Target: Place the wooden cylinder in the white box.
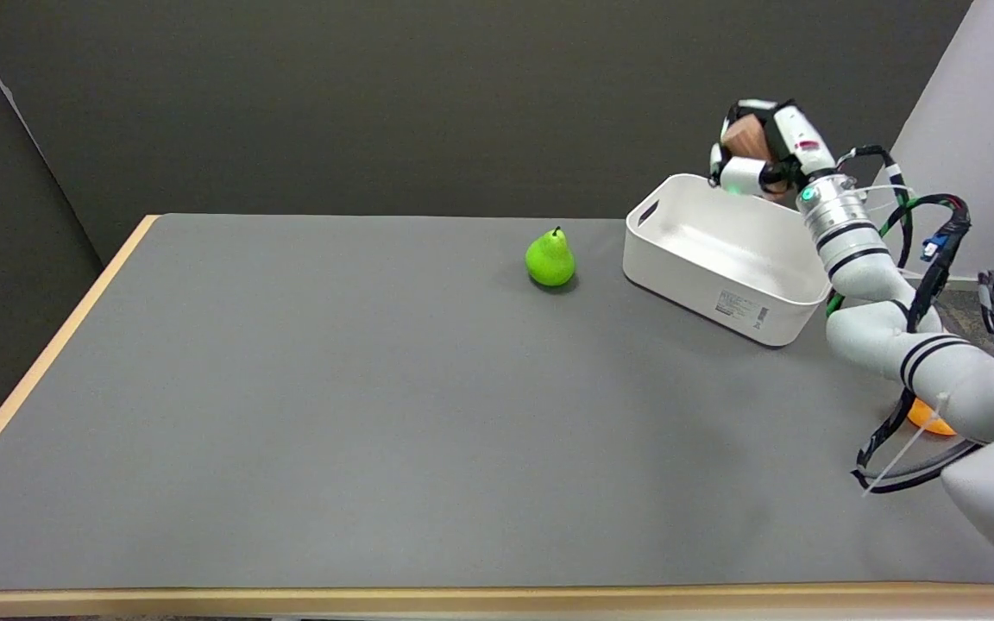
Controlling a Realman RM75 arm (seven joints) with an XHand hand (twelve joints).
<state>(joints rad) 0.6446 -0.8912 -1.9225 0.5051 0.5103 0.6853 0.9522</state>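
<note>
Above the smooth white box (721, 250), right hand (760, 155) grips the round wooden cylinder (743, 138).

You've got the box (726, 259) at the table's (333, 414) far right, the pear (550, 259) just left of it, apart. Your hand (756, 155) holds the cylinder (743, 136) above the box's far edge, possibly slightly behind it. Something small (928, 418) lies under your arm, near right.
</note>
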